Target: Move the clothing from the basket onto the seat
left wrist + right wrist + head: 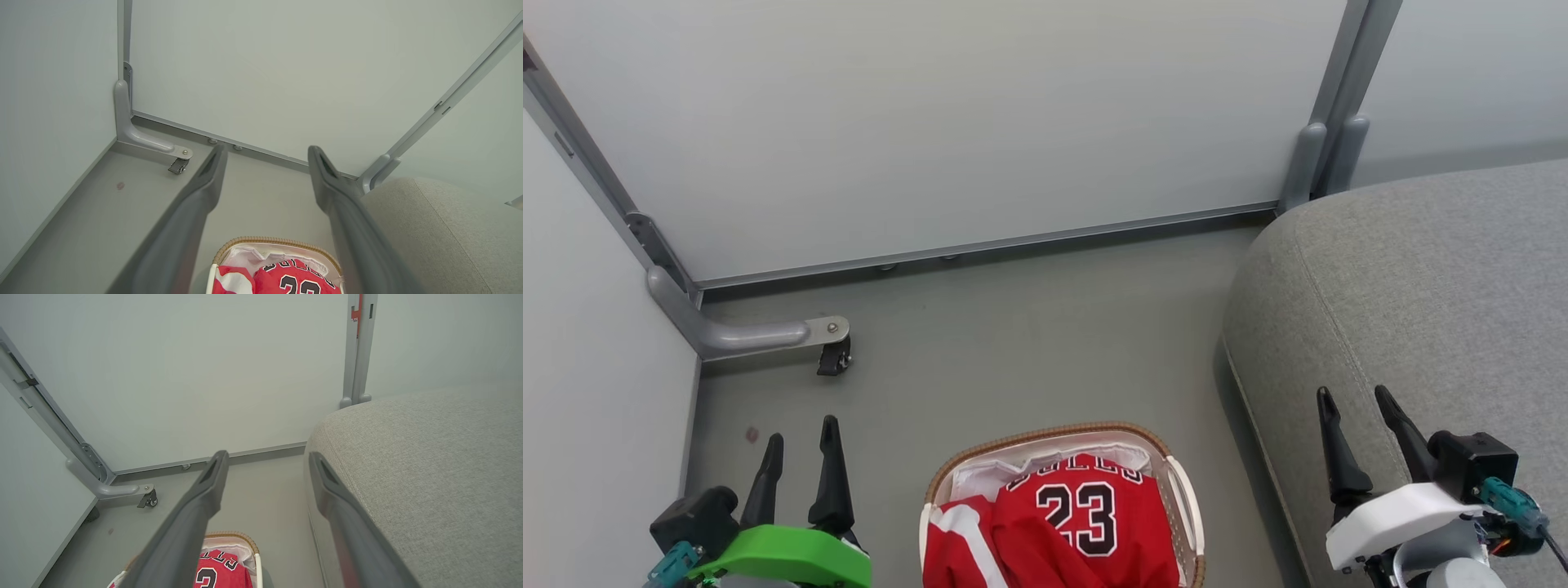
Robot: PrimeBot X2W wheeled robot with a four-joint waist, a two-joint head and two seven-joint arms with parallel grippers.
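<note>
Grey floor [1013,343] ran back from the basket [1045,430] to pale partition panels [931,122], with a caster foot [834,358] beyond and to the left of the basket. The clothing lay inside the basket: a red jersey [1086,514] on top, and a red garment with white bands [956,547] tucked against its left side, both resting on the white lining [980,478]. The seat [1421,286] stood to the right of the basket, close by, with a strip of floor between them. The left gripper [802,433] hung left of the basket and the right gripper [1355,395] right of it, in front of the seat; both had their fingers spread and held nothing. The jersey's "23" read upright in the head view, with the lettering towards the far rim, so its neck end seemed to point away from the robot and its long axis to run from far rim to near rim. The near end of the basket was cut off, so the line of its oval could not be settled. Trouble looked most likely from a pinch that caught the lining along with the cloth, which could lift or tip the light basket. The overlapped garments could also drag one another over the rim onto the floor, or slide off the seat's rounded corner.
</note>
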